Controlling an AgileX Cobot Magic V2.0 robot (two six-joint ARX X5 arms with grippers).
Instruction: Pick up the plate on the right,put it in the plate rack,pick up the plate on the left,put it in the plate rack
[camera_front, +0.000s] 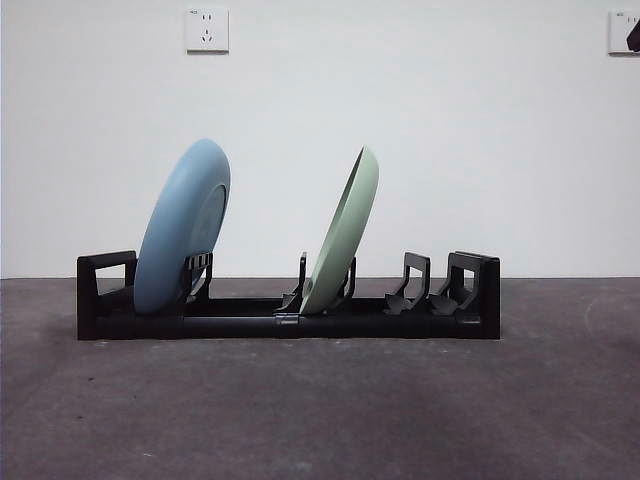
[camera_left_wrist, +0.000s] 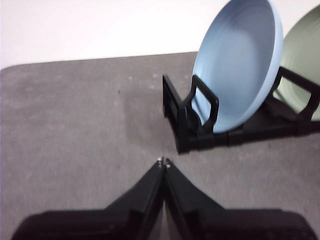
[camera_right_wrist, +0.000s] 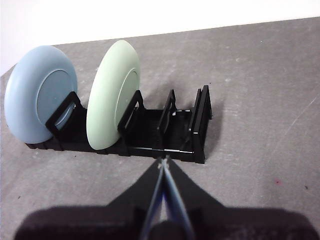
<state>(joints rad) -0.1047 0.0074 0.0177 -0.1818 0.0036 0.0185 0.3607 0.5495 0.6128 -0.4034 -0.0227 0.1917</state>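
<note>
I see a long, low black plate rack (camera_front: 288, 318) standing on a dark grey surface (camera_front: 320, 410) in front of a plain white wall (camera_front: 450, 150). Two plates stand on edge in it, both leaning. A blue plate (camera_front: 183, 228) sits in the slot near one boxy end of the rack, and a pale green plate (camera_front: 344, 232) sits about midway along it, with empty dividers between them and more empty dividers beyond the green one.

My left hand (camera_left_wrist: 163, 162) hangs over bare surface just off the end of the rack nearest the blue plate, its two black jaws pressed together and holding nothing. My right hand (camera_right_wrist: 163, 160) hangs just off the opposite end, the one with the empty slots, its jaws likewise together and empty. Neither hand touches the rack or a plate.

No plate lies on the surface in any view. I judge that both placements are done and the task is finished, or very nearly so, with nothing left to pick up.
</note>
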